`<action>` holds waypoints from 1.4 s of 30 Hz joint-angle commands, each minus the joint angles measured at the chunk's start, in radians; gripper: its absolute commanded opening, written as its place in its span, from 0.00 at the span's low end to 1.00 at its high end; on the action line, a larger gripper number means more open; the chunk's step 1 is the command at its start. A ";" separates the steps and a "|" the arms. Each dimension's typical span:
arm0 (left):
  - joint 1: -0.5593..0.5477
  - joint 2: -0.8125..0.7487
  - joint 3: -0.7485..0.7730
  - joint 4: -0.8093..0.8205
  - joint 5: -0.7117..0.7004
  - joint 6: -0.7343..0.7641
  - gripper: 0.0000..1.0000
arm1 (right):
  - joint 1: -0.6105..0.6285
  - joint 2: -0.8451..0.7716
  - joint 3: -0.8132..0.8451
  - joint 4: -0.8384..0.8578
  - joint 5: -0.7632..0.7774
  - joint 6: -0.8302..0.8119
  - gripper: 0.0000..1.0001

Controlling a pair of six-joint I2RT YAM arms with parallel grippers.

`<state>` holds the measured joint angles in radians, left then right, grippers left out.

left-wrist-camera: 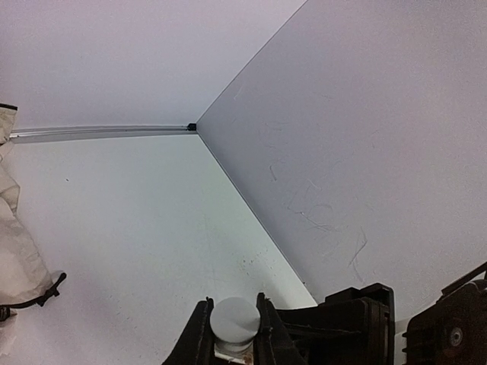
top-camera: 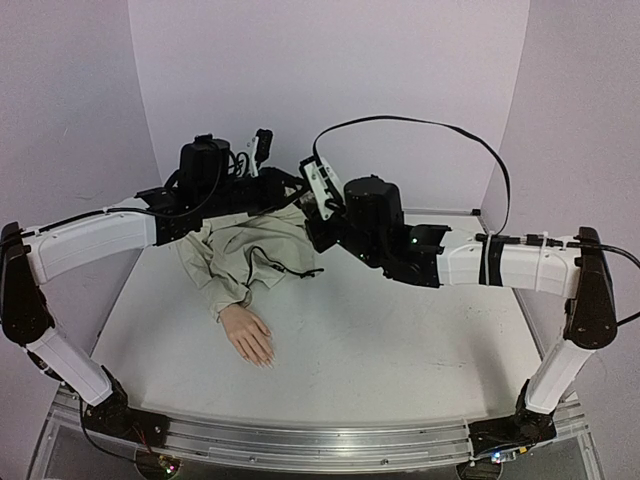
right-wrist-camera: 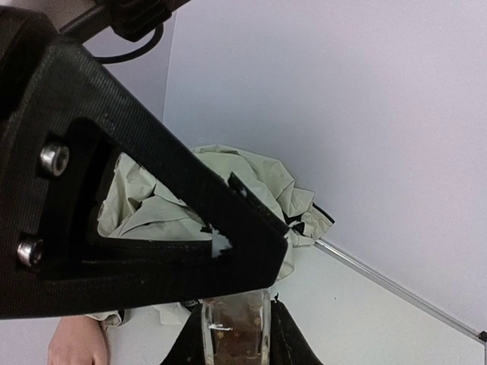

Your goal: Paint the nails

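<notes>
Now, left tool (left-wrist-camera: 233, 306) tight on a white cap (left-wrist-camera: 234, 319), right tool (right-wrist-camera: 236, 313) tight around a small glass bottle (right-wrist-camera: 234, 331)

Bright, even diffuse light, soft faint shadows, wide-angle bowing at top-view edges; wrist-view foregrounds blurred

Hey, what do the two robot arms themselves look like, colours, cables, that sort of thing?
The left arm and right arm match: white link shells, black joints, bulky black wrist housings. A black cable loops high over the right arm. The left gripper has black fingers.
</notes>
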<state>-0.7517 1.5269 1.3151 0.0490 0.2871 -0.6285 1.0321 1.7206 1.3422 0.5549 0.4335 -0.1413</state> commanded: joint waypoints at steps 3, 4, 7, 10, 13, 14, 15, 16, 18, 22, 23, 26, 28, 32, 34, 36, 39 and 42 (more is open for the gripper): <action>-0.006 -0.013 0.067 0.042 0.164 0.071 0.04 | -0.012 -0.078 -0.007 0.079 -0.193 0.016 0.00; -0.006 -0.015 0.067 0.042 0.193 0.083 0.04 | -0.024 -0.098 -0.021 0.079 -0.257 0.032 0.00; -0.006 -0.014 0.073 0.046 0.298 0.112 0.01 | -0.087 -0.159 -0.058 0.079 -0.482 0.097 0.00; -0.006 -0.001 0.089 0.059 0.461 0.149 0.00 | -0.168 -0.208 -0.090 0.081 -0.781 0.176 0.00; -0.006 0.013 0.107 0.096 0.715 0.194 0.00 | -0.230 -0.250 -0.114 0.105 -1.126 0.227 0.00; -0.006 0.009 0.106 0.104 0.766 0.213 0.00 | -0.240 -0.257 -0.113 0.111 -1.252 0.240 0.00; -0.006 -0.001 0.100 0.111 0.800 0.233 0.00 | -0.247 -0.262 -0.106 0.114 -1.386 0.253 0.00; -0.006 -0.013 0.089 0.117 0.827 0.258 0.00 | -0.250 -0.263 -0.097 0.117 -1.465 0.268 0.00; -0.006 -0.042 0.067 0.121 0.858 0.309 0.00 | -0.251 -0.261 -0.083 0.130 -1.582 0.309 0.00; -0.006 -0.065 0.053 0.124 0.878 0.358 0.00 | -0.254 -0.272 -0.098 0.140 -1.612 0.328 0.00; -0.006 -0.063 0.051 0.124 0.879 0.358 0.00 | -0.259 -0.278 -0.107 0.141 -1.603 0.327 0.00; -0.004 -0.060 0.037 0.124 0.856 0.340 0.00 | -0.270 -0.298 -0.128 0.139 -1.546 0.324 0.00; 0.002 -0.067 0.020 0.125 0.809 0.316 0.06 | -0.277 -0.312 -0.151 0.139 -1.491 0.311 0.00; 0.051 -0.112 -0.035 0.123 0.668 0.233 0.59 | -0.277 -0.334 -0.195 0.110 -1.255 0.262 0.00; 0.057 -0.143 -0.078 0.120 0.620 0.217 0.72 | -0.277 -0.341 -0.210 0.088 -1.120 0.235 0.00; 0.057 -0.168 -0.102 0.117 0.560 0.197 0.80 | -0.277 -0.349 -0.231 0.086 -0.992 0.204 0.00; 0.057 -0.181 -0.111 0.112 0.457 0.127 0.82 | -0.277 -0.336 -0.228 0.078 -0.807 0.194 0.00; 0.057 -0.181 -0.108 0.108 0.331 0.038 0.82 | -0.263 -0.319 -0.219 0.076 -0.602 0.185 0.00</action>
<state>-0.6933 1.3888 1.1976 0.1310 0.8013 -0.4664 0.7597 1.4136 1.1114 0.5785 -0.4950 0.0895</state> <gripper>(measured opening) 0.822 0.228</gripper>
